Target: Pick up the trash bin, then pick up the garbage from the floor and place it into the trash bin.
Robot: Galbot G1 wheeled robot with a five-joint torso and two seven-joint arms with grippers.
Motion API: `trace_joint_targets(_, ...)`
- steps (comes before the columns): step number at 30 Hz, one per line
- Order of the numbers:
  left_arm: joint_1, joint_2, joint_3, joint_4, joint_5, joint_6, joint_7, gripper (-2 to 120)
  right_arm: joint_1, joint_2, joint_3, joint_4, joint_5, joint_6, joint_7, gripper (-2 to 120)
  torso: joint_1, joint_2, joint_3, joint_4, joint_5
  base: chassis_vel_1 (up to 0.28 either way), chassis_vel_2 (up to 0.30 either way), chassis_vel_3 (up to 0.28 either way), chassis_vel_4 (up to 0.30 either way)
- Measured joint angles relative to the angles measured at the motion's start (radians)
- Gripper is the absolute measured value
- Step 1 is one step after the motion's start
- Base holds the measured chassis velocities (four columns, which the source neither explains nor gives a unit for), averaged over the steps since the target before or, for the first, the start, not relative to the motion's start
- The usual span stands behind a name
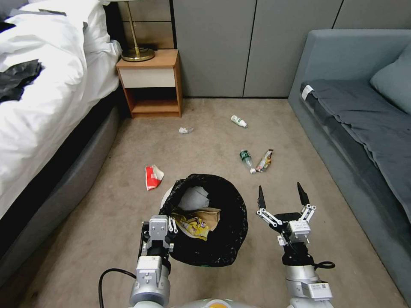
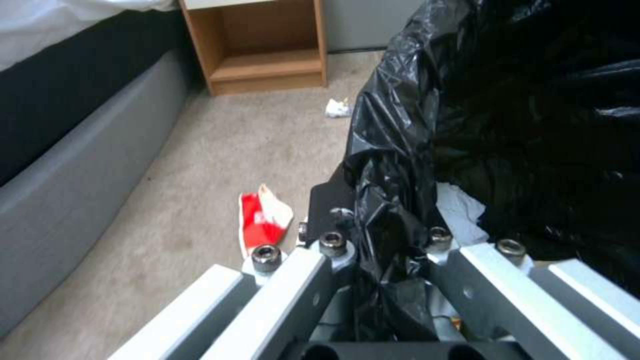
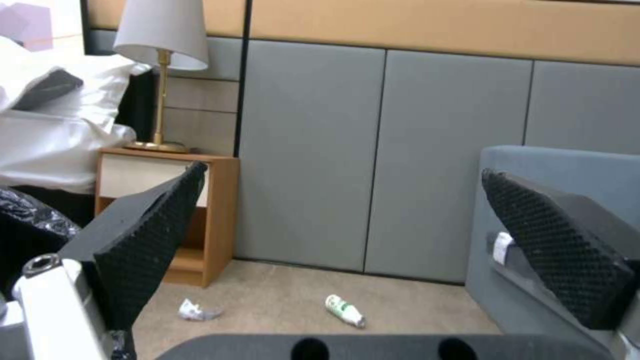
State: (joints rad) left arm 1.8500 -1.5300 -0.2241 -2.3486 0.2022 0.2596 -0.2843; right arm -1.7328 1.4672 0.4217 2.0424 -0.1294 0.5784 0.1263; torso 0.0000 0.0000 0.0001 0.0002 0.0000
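Five pieces of litter lie loose on the floor (image 1: 128, 222); the bin (image 1: 209, 239) sits low and centre in the head view, its black liner folded over the rim, with a brown paper bag (image 1: 212, 216), a yellow wrapper (image 1: 195, 224) and white tissue (image 1: 192, 199) already inside. It looks light and thin-walled, and the liner is slick and crinkly, so a pinch over the rim, plastic and liner together, seems the surest hold. The left gripper (image 1: 171, 222) has just that: its fingers are clenched across the rim at the bin's lower left edge, liner bunched between them in the left wrist view.

Smaller things next. A red-white packet (image 1: 153, 176) lies left of the bin, flat and floppy. Right of centre, a green-labelled bottle (image 1: 246, 160) and a brown wrapper (image 1: 264, 161) lie just beside each other; another bottle (image 1: 239, 121) and a crumpled tissue (image 1: 185, 130) lie higher in the frame. The bottles are stiff but round, likely to roll, best taken across the middle.

The right gripper (image 1: 281, 193) hovers right of the bin, fingers spread wide, holding nothing.
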Motion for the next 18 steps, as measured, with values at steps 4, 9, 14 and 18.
trace_joint_targets(4, 0.000, -0.001, 0.000, -0.001, 0.001, -0.001, 0.000, 2, 0.000, 0.000, 0.001, -0.001, 0.000, 0.000, 0.000, 100, 0.000, 0.000, 0.000, -0.0003, -0.0001, -0.264, 0.268, 0.275, -0.275)
trace_joint_targets(9, 0.001, -0.001, 0.000, -0.001, 0.002, -0.001, 0.000, 2, 0.000, 0.000, 0.001, -0.003, 0.000, 0.000, 0.000, 100, 0.000, 0.000, 0.000, -0.0002, -0.0004, -0.291, 0.299, 0.297, -0.286)
trace_joint_targets(14, 0.001, -0.001, 0.001, -0.001, 0.003, -0.002, 0.000, 2, 0.000, 0.000, 0.002, -0.007, -0.001, 0.002, 0.000, 100, 0.000, 0.000, 0.000, -0.0001, 0.0001, -0.301, 0.306, 0.293, -0.293)
trace_joint_targets(18, 0.002, -0.001, 0.000, -0.001, 0.003, -0.004, 0.000, 2, 0.005, 0.001, 0.002, -0.013, 0.002, 0.016, -0.007, 100, 0.000, 0.000, 0.000, -0.0002, -0.0001, -0.282, 0.285, 0.282, -0.290)
